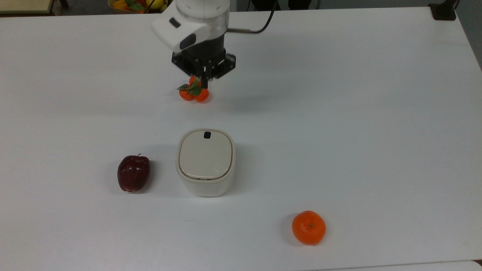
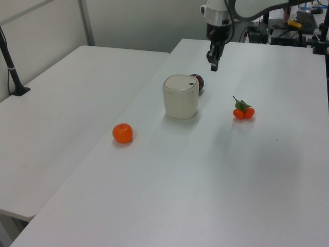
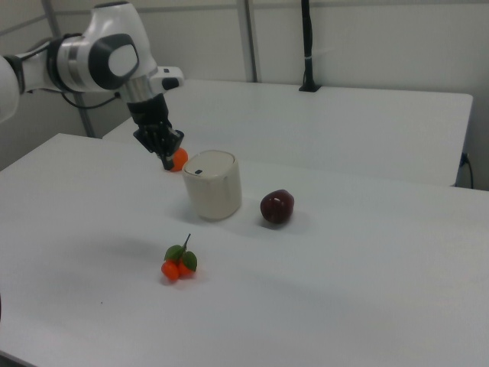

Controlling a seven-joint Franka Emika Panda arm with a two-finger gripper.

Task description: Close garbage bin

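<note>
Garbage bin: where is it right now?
In the top view the garbage bin stands near the middle of the white table, lid down, with the red apple just to the top view's left and the orange further off toward the lower right.

No readable text, labels, brands or numbers anywhere from where I stand. Nothing printed on the garbage bin [image 1: 205,162]; its lid carries a plain black tab, unmarked. No lettering can be made out on the robot arm's white housing [image 1: 188,26].
</note>
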